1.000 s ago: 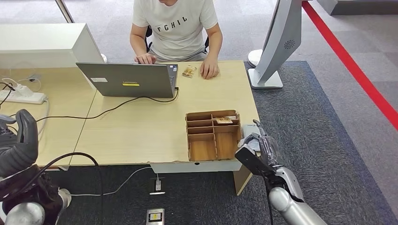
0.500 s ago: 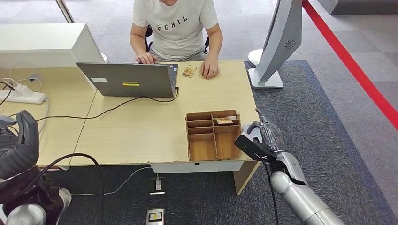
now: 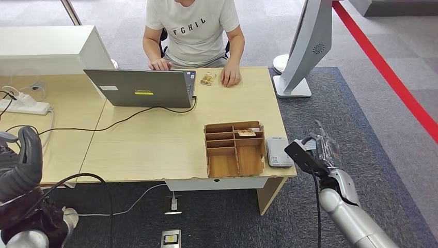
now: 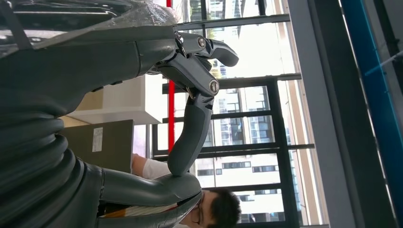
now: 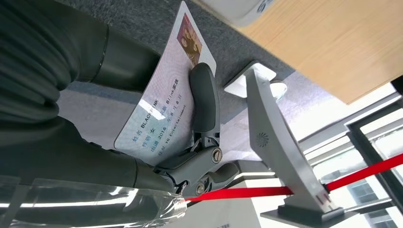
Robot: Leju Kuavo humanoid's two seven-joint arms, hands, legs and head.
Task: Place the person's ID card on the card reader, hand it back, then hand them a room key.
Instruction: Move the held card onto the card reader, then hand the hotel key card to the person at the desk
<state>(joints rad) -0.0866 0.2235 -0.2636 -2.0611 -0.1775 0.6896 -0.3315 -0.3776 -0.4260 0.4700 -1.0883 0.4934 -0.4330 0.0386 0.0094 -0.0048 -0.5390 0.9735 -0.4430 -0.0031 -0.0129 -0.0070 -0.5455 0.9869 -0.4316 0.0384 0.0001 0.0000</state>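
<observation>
- We are keeping our left hand point(image 3: 23, 160) raised beside the desk point(image 3: 155, 150), fingers loosely apart, gripping nothing.
- We are judging the reader step done: the card reader point(image 3: 278, 151) is lying bare.
- Our right hand point(image 3: 316, 150) is pinching the ID card point(image 5: 161, 102) off the desk's edge; next, reach toward the person point(image 3: 192, 31).
- The room key is hard to make out.

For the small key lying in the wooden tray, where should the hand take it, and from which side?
Judging by its pose, from above: the key lies flat in a rear compartment of the tray, and the walls block any sideways approach. Pinch it across its short width. The right hand holds the ID card, so it must free itself first.
</observation>
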